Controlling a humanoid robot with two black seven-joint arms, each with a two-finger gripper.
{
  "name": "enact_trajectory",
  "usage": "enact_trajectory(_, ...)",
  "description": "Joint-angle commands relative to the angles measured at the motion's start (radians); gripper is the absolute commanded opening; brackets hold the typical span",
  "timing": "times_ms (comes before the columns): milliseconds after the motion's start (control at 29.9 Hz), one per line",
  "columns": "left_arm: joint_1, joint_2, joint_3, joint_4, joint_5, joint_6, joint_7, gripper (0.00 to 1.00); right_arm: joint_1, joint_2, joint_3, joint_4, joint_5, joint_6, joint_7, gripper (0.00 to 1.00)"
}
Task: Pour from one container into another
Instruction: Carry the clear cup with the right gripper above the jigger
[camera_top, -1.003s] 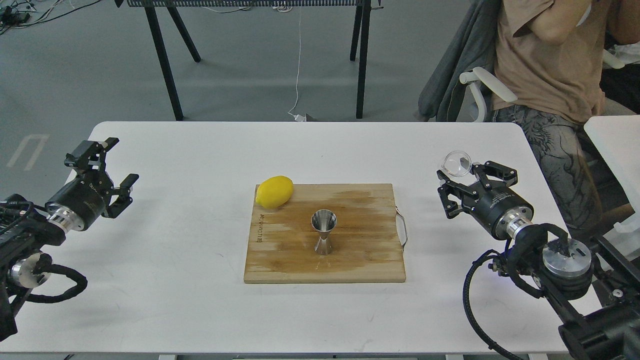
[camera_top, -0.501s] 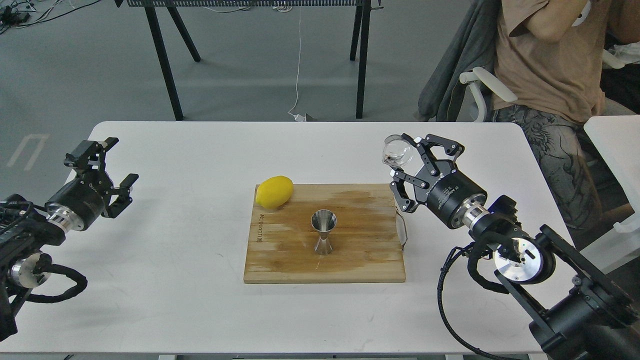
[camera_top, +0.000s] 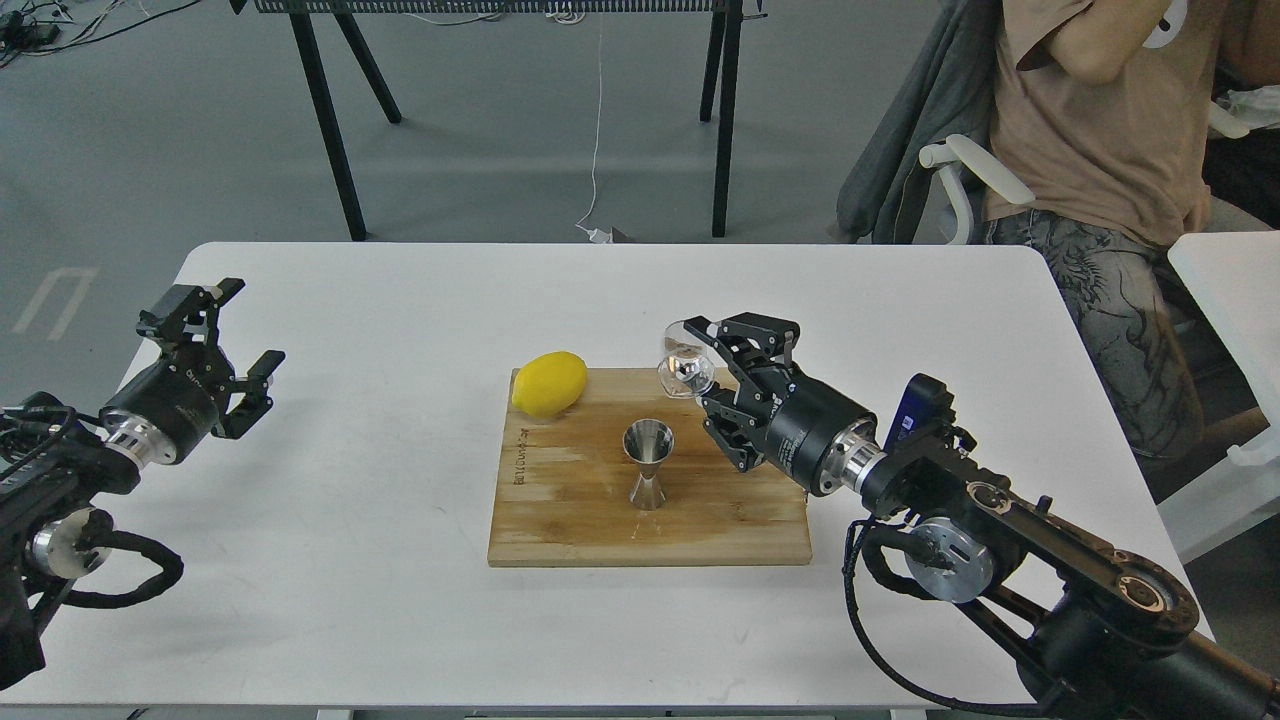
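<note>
Right claw (camera_top: 705, 375): pinching the glass cup (camera_top: 686, 366) just above-right of the jigger (camera_top: 647, 463), frame centre (poised for pouring).
Left claw (camera_top: 222, 345): spread, idle, left edge.

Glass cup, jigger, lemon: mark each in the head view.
glass cup (camera_top: 686, 366), head view, on its clear round side.
jigger (camera_top: 648, 460), head view, near its narrow waist.
lemon (camera_top: 549, 383), head view, middle of its yellow skin.

Glass cup (camera_top: 686, 369) above jigger (camera_top: 647, 463)
</note>
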Motion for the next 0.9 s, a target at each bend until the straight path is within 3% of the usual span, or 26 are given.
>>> enact_trajectory(0,-0.002,-0.001,0.0,0.0,0.0,0.0,0.0,0.99,0.017,-0.002,-0.033,0.0,-0.034,0.0,0.001,0.38)
enact_trajectory(869,0.0,-0.001,-0.002,0.0,0.0,0.0,0.0,0.99,0.098,-0.003,-0.143,-0.034,-0.211,-0.048,0.021,0.38)
